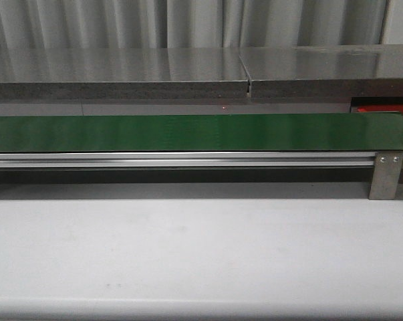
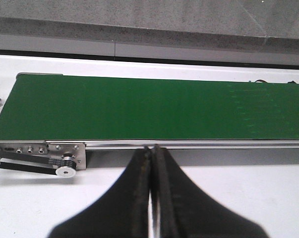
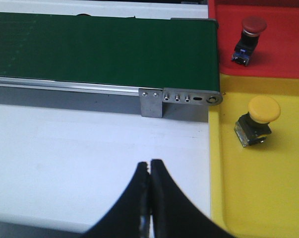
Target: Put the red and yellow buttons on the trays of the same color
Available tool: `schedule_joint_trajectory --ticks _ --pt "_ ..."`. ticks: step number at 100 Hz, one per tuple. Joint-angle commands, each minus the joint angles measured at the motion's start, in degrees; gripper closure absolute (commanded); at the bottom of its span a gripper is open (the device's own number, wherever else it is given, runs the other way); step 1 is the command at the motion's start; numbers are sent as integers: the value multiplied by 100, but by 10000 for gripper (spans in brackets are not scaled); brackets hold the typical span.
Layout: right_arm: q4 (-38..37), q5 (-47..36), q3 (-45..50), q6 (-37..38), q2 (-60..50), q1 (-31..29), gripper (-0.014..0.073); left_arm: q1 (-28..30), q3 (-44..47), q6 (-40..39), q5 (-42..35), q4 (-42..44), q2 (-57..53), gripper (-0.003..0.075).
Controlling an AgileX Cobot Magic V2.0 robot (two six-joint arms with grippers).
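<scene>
Green belt (image 1: 188,132) runs bare across the worktop (image 1: 201,254); no button on it. Red button (image 3: 248,37) lies on the red tray (image 3: 288,54), yellow button (image 3: 258,119) on the yellow tray (image 3: 258,188), both beyond the belt's right end, nearer the right hand (image 3: 150,166). Right hand and left hand (image 2: 151,151) closed, empty, short of the belt.

Open white table (image 1: 201,254) before the green belt (image 1: 188,132), unobstructed.
</scene>
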Motion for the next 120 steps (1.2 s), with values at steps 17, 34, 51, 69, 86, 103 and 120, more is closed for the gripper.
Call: schedule_joint_trajectory --ticks 17,34,51,69,86,103,120 --pt "58 -398 -144 -48 -6 1 660 -30 -170 3 -439 -118 -7 739" --pt "58 -398 -144 -48 -6 1 660 -30 -170 3 -439 -118 -7 739" --pt "58 -398 -144 -48 -6 1 660 -30 -170 3 -428 -118 -7 738" --pt "58 -398 -144 -48 -6 1 660 -30 -170 3 -310 -84 -7 614" --pt "58 -398 -144 -48 -6 1 660 -30 -170 3 -283 -44 -7 223" --pt "58 -398 -144 -48 -6 1 660 -30 -170 3 -410 40 -7 24" --pt "58 -398 -144 -48 -6 1 660 7 -192 -35 -435 55 7 62"
